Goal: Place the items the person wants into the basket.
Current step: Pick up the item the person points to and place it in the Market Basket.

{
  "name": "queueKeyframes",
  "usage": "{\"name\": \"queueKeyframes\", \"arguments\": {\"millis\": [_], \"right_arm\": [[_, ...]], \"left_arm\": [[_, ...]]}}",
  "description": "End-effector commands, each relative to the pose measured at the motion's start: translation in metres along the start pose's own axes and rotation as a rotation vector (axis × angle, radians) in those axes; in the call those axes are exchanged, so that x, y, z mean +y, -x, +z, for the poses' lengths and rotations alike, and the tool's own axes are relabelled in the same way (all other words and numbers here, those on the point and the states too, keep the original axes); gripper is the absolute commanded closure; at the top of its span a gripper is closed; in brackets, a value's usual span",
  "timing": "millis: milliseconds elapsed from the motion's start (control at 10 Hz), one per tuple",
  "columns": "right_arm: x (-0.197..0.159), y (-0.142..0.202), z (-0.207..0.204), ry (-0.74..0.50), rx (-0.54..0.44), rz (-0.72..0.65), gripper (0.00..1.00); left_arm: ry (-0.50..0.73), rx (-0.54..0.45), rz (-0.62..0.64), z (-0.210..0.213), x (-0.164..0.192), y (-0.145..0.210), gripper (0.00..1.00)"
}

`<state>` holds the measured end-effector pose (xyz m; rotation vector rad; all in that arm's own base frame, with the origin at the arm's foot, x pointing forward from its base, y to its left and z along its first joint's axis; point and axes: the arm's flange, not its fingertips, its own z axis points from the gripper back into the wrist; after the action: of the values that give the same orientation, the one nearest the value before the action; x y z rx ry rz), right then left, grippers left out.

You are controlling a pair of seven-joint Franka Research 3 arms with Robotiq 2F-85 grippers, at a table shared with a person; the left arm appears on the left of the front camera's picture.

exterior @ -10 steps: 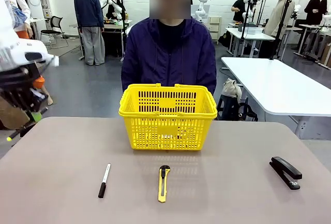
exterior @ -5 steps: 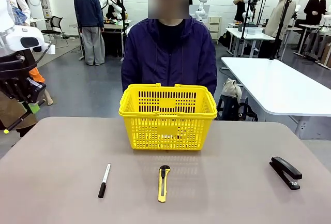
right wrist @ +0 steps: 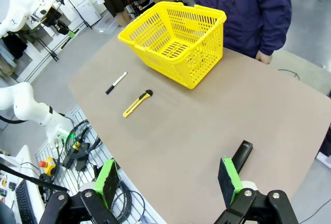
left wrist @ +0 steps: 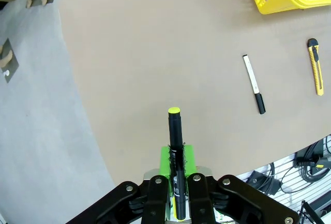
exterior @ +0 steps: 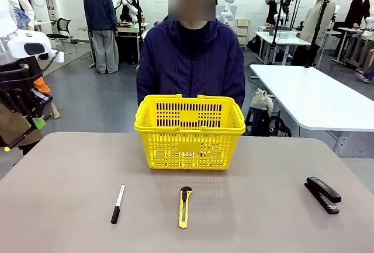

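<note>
Past the left edge of the table (exterior: 274,165), pen (left wrist: 175,131): thin, black, yellow tip; raised, clamped in the left jaws.
Pen handling: likely light, stiff, smooth; could pivot in the grip.
Marker (exterior: 118,204): white barrel, black cap; front-left of table; take mid-barrel.
Basket (exterior: 190,129): yellow, slotted; far middle.
Right jaws: wide, empty.

Front view: left arm being cut off by left frame edge; left gripper (exterior: 36,121) covering part of pen (exterior: 16,142); basket (exterior: 190,129) hiding person's (exterior: 191,60) hands and waist; slotted front wall screening basket floor.
Left wrist view: basket being cropped at upper right corner; pen's rear end disappearing between jaws.
Right wrist view: right gripper's (right wrist: 168,180) pad (right wrist: 227,178) covering near end of stapler (right wrist: 242,154); person being cut off at top edge; marker (right wrist: 116,83) print being too small to read.
</note>
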<state>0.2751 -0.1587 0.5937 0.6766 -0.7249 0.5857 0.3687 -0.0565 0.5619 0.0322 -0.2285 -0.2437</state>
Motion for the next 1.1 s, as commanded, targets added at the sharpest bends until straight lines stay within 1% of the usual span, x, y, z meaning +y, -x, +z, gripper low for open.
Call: {"name": "queueKeyframes", "arguments": {"millis": [0, 100, 300, 400, 600, 700, 800, 900, 1000], "right_arm": [[0.0, -0.001, 0.0, -0.009, -0.006, -0.002, 0.0], [0.0, -0.001, 0.0, -0.009, -0.006, -0.002, 0.0], [0.0, -0.001, 0.0, -0.009, -0.006, -0.002, 0.0], [0.0, -0.001, 0.0, -0.009, -0.006, -0.002, 0.0], [0.0, -0.001, 0.0, -0.009, -0.006, -0.002, 0.0], [0.0, -0.001, 0.0, -0.009, -0.006, -0.002, 0.0], [0.0, -0.001, 0.0, -0.009, -0.006, -0.002, 0.0], [0.0, -0.001, 0.0, -0.009, -0.006, -0.002, 0.0], [0.0, -0.001, 0.0, -0.009, -0.006, -0.002, 0.0]], "left_arm": [[0.0, 0.0, 0.0, 0.0, 0.0, 0.0, 0.89], [-0.055, -0.005, -0.154, 0.007, -0.034, -0.025, 0.89], [-0.138, 0.043, -0.319, 0.025, -0.095, -0.087, 0.89], [-0.15, 0.085, -0.434, 0.034, -0.127, -0.121, 0.89], [-0.183, 0.109, -0.567, 0.04, -0.19, -0.17, 0.89], [-0.177, 0.089, -0.659, 0.039, -0.216, -0.189, 0.89], [-0.142, 0.064, -0.757, 0.031, -0.239, -0.206, 0.89], [-0.108, 0.053, -0.816, 0.016, -0.255, -0.217, 0.89], [-0.082, 0.037, -0.849, -0.004, -0.266, -0.226, 0.89]]}}
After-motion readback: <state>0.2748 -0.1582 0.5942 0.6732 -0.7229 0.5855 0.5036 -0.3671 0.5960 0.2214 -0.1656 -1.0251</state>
